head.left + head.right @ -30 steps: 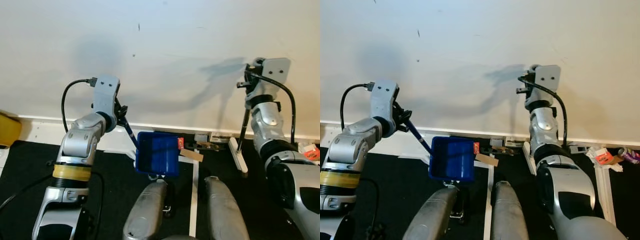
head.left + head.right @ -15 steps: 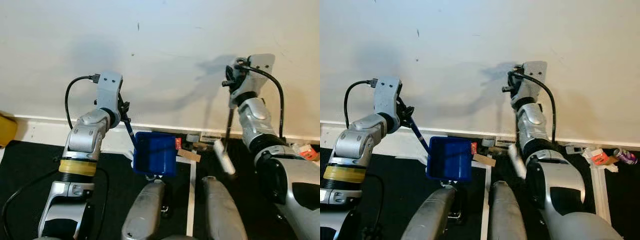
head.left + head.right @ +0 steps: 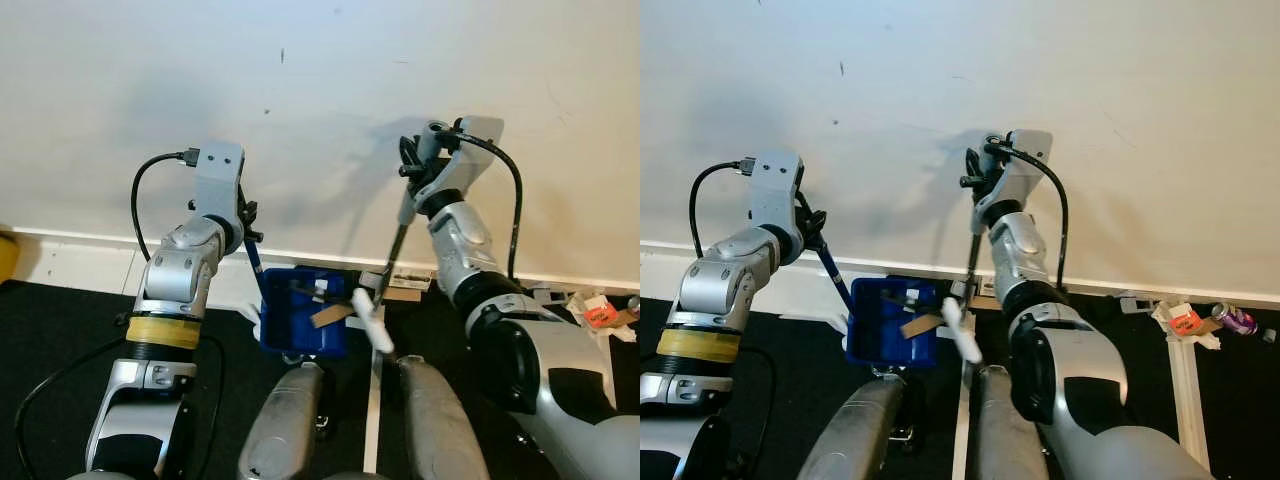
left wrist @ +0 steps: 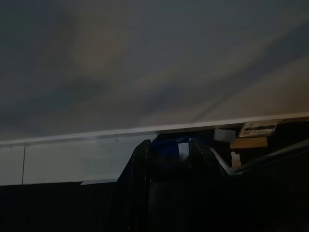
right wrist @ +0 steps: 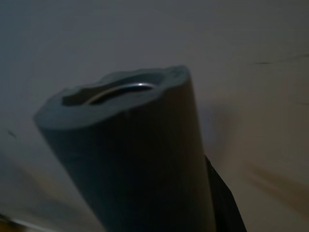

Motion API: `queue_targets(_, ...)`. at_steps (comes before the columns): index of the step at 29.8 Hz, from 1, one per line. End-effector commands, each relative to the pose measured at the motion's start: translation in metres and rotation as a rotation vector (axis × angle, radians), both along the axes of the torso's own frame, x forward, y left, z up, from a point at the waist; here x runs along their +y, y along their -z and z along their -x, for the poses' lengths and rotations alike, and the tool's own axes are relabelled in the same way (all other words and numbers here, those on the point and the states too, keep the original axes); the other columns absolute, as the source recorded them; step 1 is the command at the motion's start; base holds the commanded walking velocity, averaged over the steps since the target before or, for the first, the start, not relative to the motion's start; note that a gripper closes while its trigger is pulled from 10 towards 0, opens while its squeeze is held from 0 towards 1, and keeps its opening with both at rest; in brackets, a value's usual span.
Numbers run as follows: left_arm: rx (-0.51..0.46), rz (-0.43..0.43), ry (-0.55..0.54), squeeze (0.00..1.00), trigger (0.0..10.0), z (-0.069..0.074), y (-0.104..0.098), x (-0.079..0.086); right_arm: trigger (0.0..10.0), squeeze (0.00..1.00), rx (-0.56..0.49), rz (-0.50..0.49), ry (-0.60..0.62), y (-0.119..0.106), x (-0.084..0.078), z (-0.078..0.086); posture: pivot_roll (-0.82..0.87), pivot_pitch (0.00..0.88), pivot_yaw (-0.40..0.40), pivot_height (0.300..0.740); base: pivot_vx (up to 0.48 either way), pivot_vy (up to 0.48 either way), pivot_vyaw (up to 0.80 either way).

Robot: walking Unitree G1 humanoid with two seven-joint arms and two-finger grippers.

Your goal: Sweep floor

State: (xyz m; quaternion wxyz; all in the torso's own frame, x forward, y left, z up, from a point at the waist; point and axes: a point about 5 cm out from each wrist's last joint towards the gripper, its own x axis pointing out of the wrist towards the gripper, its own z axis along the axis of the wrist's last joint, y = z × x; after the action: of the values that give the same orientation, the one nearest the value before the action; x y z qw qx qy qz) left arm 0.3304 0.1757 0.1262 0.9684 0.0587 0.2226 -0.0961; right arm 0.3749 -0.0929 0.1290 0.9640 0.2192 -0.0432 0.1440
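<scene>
legs (image 3: 290, 425): ours, nearest | dustpan (image 3: 300, 320): blue, on dark floor (image 3: 60, 330) just ahead, left gripper (image 3: 246, 218) clamped on its handle | broom (image 3: 370, 320): white head swung in from the right to the pan's lip, right gripper (image 3: 413, 165) closed round its handle; cardboard scrap (image 3: 330, 315) now inside | more litter (image 3: 1185, 320) by the wall (image 3: 320, 80): we judge sweeping unfinished

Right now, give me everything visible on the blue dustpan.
The blue dustpan is an open, box-like pan, plastic by its look, on a thin dark-blue handle that slants up into the left pincer, which is shut on it. It sits by the baseboard, mouth toward the broom head. A brown card scrap and pale bits lie inside.
</scene>
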Motion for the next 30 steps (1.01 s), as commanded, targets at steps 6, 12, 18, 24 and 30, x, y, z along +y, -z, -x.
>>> queue_targets(6, 0.046, 0.082, 0.025, 0.0, 10.0, 0.001, 0.012, -0.015, 10.0, 0.0, -0.126, -0.074, -0.008, -0.028, 0.005, -0.006, 0.1, 0.198, 0.008, 0.74, 0.0, 0.0, 0.0)
queue_targets(12, 0.046, 0.084, 0.018, 0.0, 10.0, 0.0, 0.015, -0.014, 10.0, 0.0, -0.281, 0.186, 0.017, -0.047, -0.024, -0.006, 0.08, 0.2, 0.002, 0.74, 0.0, 0.0, 0.0)
queue_targets(18, 0.05, 0.083, 0.019, 0.0, 10.0, 0.0, 0.017, -0.014, 10.0, 0.0, -0.317, 0.331, 0.074, -0.048, -0.061, 0.002, 0.06, 0.208, 0.006, 0.74, 0.0, 0.0, 0.0)
queue_targets(24, 0.055, 0.079, 0.037, 0.0, 10.0, -0.002, 0.019, -0.019, 10.0, 0.0, -0.279, 0.501, 0.201, -0.033, -0.09, 0.013, 0.04, 0.212, 0.017, 0.74, 0.0, 0.0, 0.0)
queue_targets(30, 0.056, 0.077, 0.052, 0.0, 10.0, -0.003, 0.018, -0.021, 10.0, 0.0, -0.2, 0.555, 0.245, -0.003, -0.085, 0.02, 0.06, 0.226, 0.033, 0.74, 0.0, 0.0, 0.0)
